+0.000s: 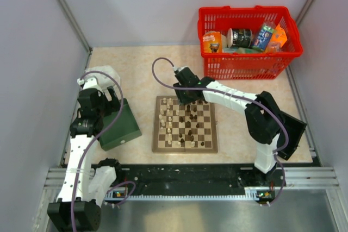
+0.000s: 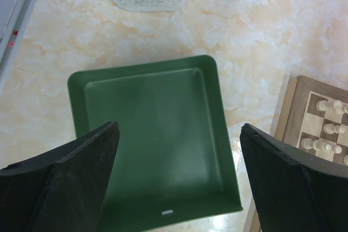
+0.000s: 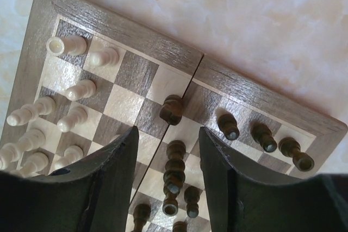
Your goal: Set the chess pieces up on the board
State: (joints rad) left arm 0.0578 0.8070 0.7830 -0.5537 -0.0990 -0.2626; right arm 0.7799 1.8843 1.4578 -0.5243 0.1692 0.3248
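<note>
Wooden board [image 1: 185, 124] lies mid-frame on the desk [image 1: 136, 69]; right claw [image 3: 168, 137] hangs spread above dark chess pieces [image 3: 175, 167] near its upper edge, likely lining up a pick; left claw [image 2: 179, 150] gapes over green box [image 2: 152, 107].

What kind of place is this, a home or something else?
Probably a robot test cell in a lab, not a home: plain grey panel walls in metal frames enclose a beige marble-patterned table, and two white robot arms are mounted on a black rail at its near edge.

right hand [image 1: 188, 100] over board [image 1: 185, 149] far edge | left hand [image 1: 110, 103] above green box [image 1: 120, 127]
</note>
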